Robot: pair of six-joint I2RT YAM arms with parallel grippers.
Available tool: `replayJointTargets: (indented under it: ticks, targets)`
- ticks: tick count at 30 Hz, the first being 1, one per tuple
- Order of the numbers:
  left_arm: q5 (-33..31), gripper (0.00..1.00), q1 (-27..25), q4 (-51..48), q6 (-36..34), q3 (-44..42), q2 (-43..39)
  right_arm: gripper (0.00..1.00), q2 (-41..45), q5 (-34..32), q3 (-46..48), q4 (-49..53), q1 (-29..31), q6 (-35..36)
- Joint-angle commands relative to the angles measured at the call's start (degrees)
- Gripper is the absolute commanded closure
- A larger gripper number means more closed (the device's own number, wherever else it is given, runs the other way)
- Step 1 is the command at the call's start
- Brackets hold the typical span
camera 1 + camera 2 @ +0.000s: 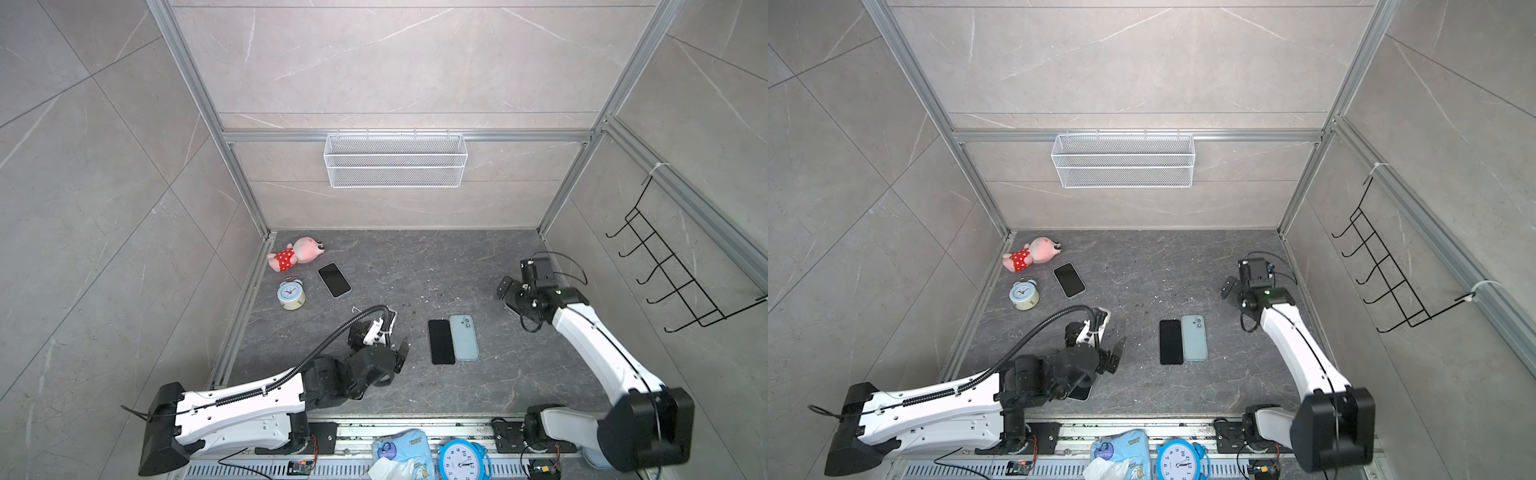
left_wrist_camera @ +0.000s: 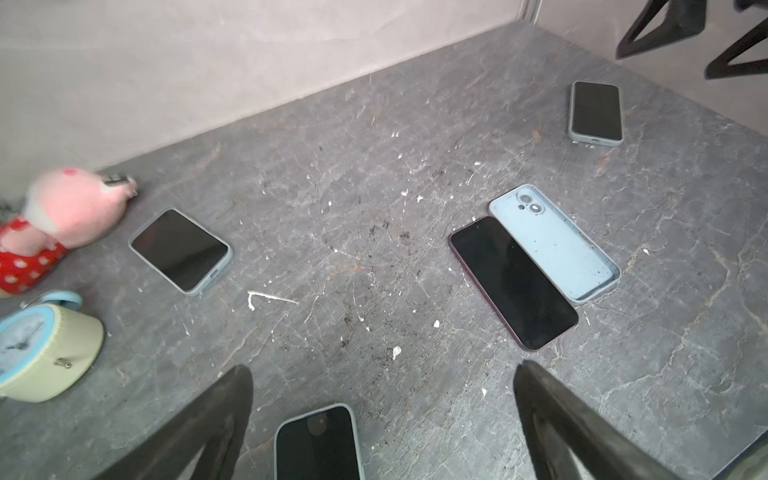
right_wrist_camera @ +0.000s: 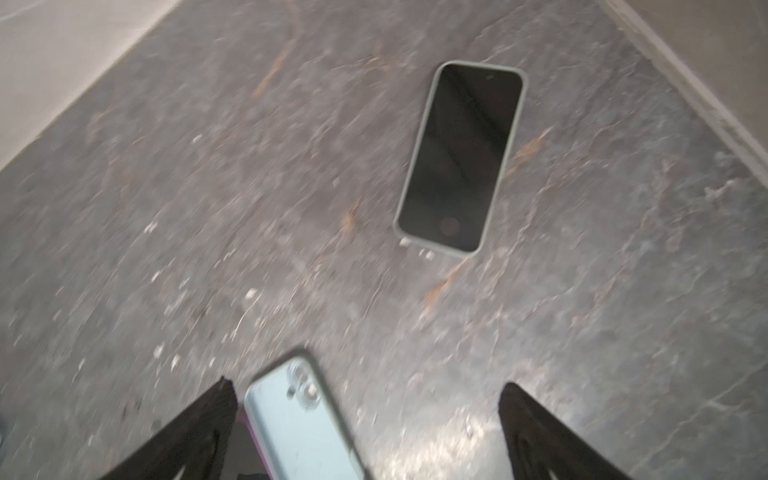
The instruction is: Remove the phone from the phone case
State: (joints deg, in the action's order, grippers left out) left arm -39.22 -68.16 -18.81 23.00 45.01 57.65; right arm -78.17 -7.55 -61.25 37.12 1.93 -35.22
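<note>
I see the phone (image 1: 441, 341), a glossy black slab with rounded corners, lying flat on the veined grey stone counter (image 1: 519, 374). It sits edge to edge against the empty phone case (image 1: 464, 337), a matte pale-blue shell speckled with grit. The left claw (image 2: 382, 370) and right claw (image 3: 368, 382) both gape wide, gripping nothing. The right wrist view is blurred. A cased phone (image 2: 318, 444) below the left claw is cut off.
</note>
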Motion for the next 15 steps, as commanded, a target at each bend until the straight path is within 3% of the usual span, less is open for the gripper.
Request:
replayJointTargets:
  ticks: [1, 7, 15]
  targets:
    - [13.28, 0.00, 9.66, 4.98, -2.14, 2.78, 0.92, 0.00, -9.49, 4.42, -5.67, 1.48, -3.94, 3.59]
    - [17.01, 0.00, 14.40, 4.84, -4.47, 1.18, 1.24, 0.01, -24.03, 2.72, -15.81, 4.54, -6.65, 5.10]
    - [18.26, 0.00, 15.43, 4.39, -5.23, -0.98, -0.25, 0.00, -31.69, 0.08, -18.83, 4.50, -7.50, 3.98]
